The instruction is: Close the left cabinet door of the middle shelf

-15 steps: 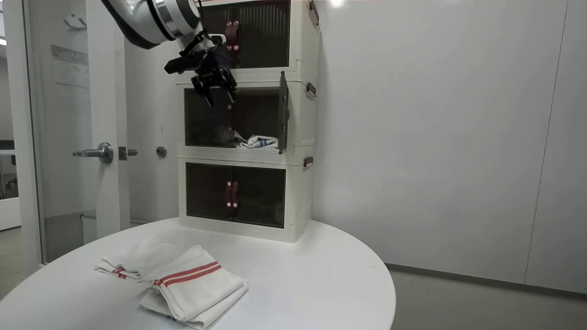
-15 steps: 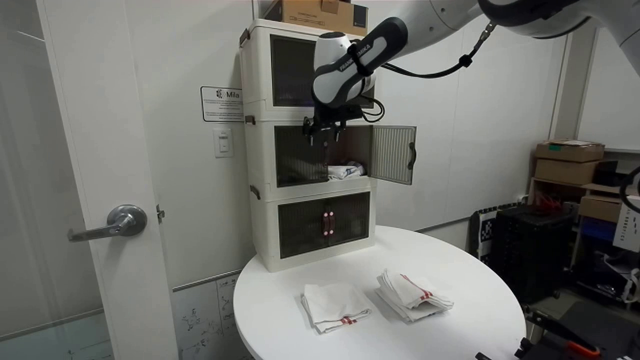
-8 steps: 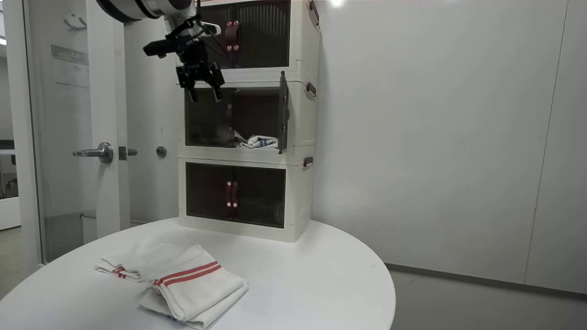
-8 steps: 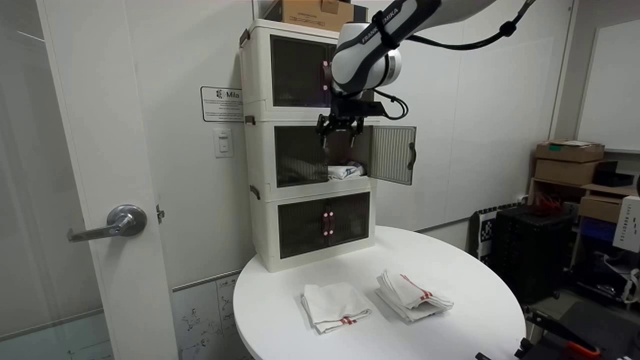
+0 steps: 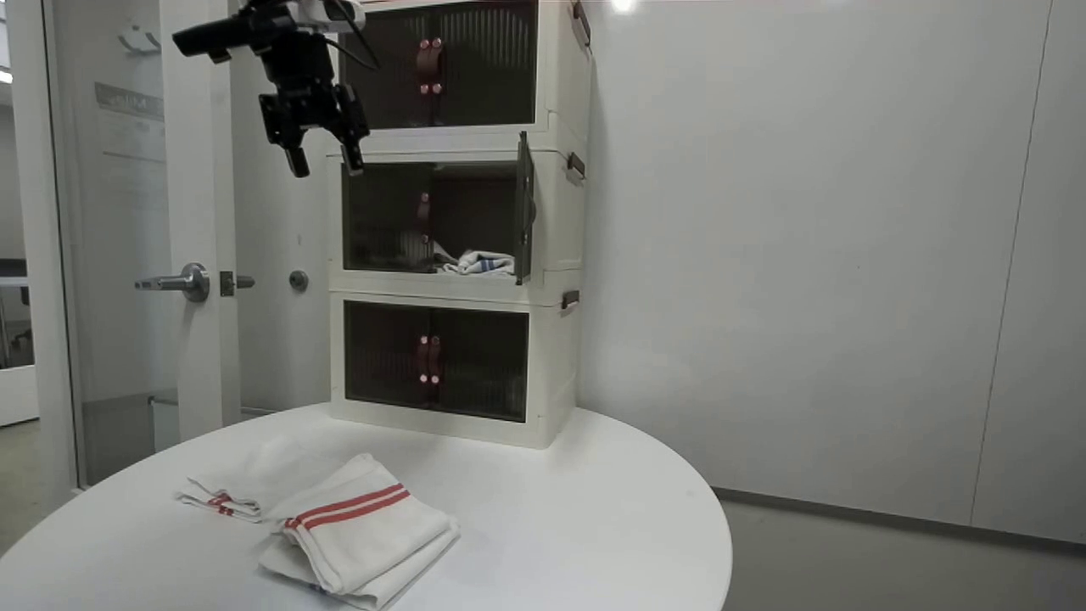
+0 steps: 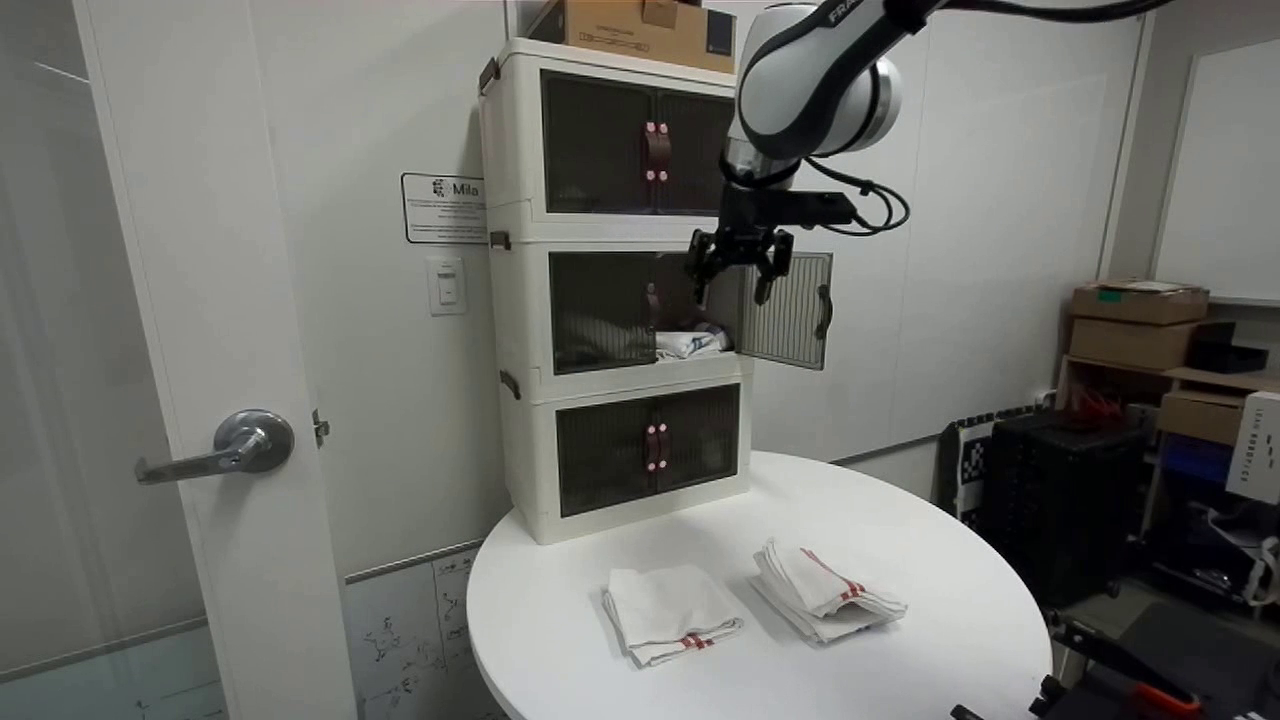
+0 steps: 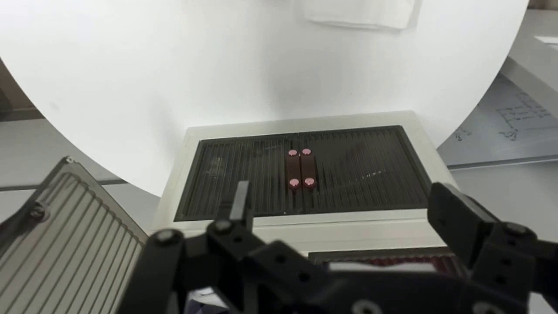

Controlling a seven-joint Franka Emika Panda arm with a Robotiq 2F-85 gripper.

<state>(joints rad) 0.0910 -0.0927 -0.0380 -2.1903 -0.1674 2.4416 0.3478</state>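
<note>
The left cabinet door, a dark see-through panel, lies flush in the white middle shelf in both exterior views. Its edge shows in the wrist view, partly hidden behind my gripper. The middle shelf's right-hand door stands swung wide open. It appears edge-on in an exterior view and at the left in the wrist view. My gripper is open and empty, in front of the middle shelf and apart from the doors. It also shows in an exterior view and the wrist view.
A folded cloth lies inside the middle shelf. The top and bottom tiers have their doors shut. Folded white towels lie on the round table. A cardboard box sits on top of the cabinet.
My open gripper has moved away from the cabinet, leftward in an exterior view and rightward in an exterior view. The cabinet doors and cloths have not moved.
</note>
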